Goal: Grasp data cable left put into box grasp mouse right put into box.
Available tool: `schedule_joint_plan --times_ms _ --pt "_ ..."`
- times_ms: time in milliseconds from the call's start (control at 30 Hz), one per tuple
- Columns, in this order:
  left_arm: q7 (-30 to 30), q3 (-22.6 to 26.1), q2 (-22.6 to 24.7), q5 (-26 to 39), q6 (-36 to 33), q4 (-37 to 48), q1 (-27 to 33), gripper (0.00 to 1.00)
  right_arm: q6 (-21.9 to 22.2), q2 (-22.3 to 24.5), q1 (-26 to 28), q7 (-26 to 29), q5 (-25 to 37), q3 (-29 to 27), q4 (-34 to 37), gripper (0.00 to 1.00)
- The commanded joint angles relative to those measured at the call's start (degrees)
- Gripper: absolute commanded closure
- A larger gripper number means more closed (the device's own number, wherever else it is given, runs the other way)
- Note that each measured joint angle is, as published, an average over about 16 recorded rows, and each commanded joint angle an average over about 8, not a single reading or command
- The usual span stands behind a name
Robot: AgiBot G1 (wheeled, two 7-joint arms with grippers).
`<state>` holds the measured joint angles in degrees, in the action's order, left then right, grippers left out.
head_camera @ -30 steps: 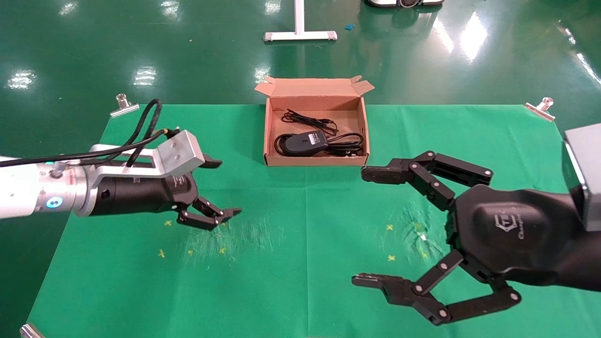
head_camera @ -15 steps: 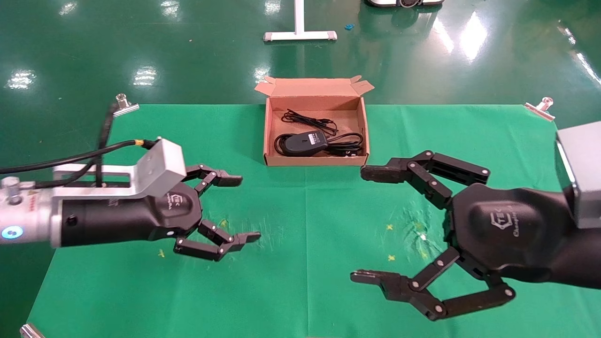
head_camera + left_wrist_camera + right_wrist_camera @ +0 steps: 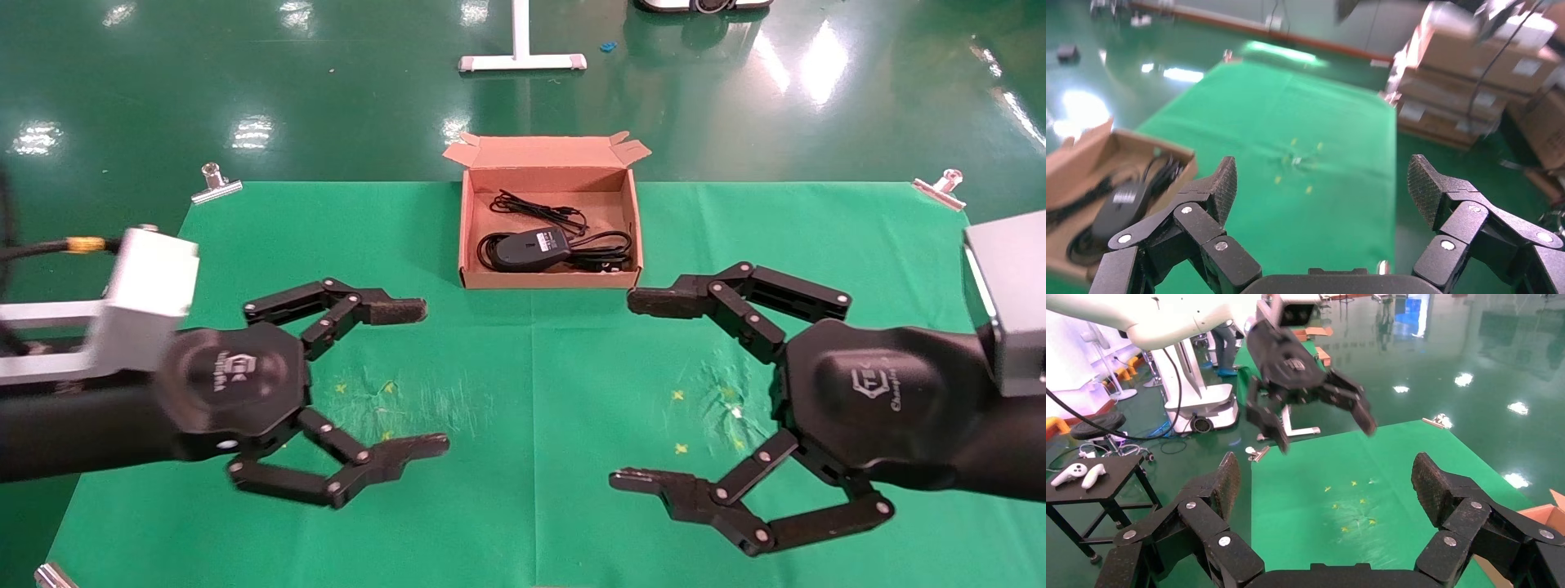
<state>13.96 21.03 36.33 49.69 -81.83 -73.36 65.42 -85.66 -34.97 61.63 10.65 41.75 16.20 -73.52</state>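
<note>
Bench (image 3: 531,392): one, covered by a green cloth that is smooth, creased down the middle and scuffed pale in two patches with small yellow cross marks; metal clips, three counted in the head view, hold its corners.
Right end effector (image 3: 629,392): one, black, matte, built of jointed links with rivets and two textured pads. Fingers spread wide, nothing between them. It hangs over the right half of the bench, near the box's near right corner, pointing toward the centre.
Left end effector (image 3: 425,377): one, same black linked build, carried on an arm with a silver block. Fingers spread wide, nothing held. It hangs over the left half of the bench, facing the right one across the centre crease, well apart from it.
Box (image 3: 467,237): one, shallow, rectangular, brown cardboard, open on top, small flaps standing along the far long edge. It sits at the far middle of the bench, between the two end effectors and beyond them.
Mouse (image 3: 531,247): one, black, oval, smooth shell with a pale rectangular label. It lies inside the box, in the near half, its thicker black cord looped beside it toward the right wall. The left wrist view shows it too (image 3: 1122,208).
Data cable (image 3: 539,211): one, thin black wire, loosely bunched, inside the box in the far half, just behind the mouse.
</note>
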Motion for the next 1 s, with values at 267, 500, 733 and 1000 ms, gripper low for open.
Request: schedule_joint_plan --times_ms 267,500,733,1000 --pt "-3.4 -5.5 -1.4 -8.7 -4.2 -0.2 -4.2 0.00 0.0 0.0 0.0 0.0 -0.1 0.0 0.0 0.00" --pt "-3.7 -6.2 -1.7 -9.8 -4.8 -0.3 -4.8 0.00 0.0 0.0 0.0 0.0 -0.1 0.0 0.0 0.00" --pt "-3.4 -5.7 -1.5 -8.9 -4.3 -0.3 -4.4 0.00 0.0 0.0 0.0 0.0 0.0 0.0 0.0 0.00" --pt "-3.3 -5.3 -1.4 -8.3 -4.1 -0.2 -4.1 0.00 0.0 0.0 0.0 0.0 0.0 0.0 0.0 0.00"
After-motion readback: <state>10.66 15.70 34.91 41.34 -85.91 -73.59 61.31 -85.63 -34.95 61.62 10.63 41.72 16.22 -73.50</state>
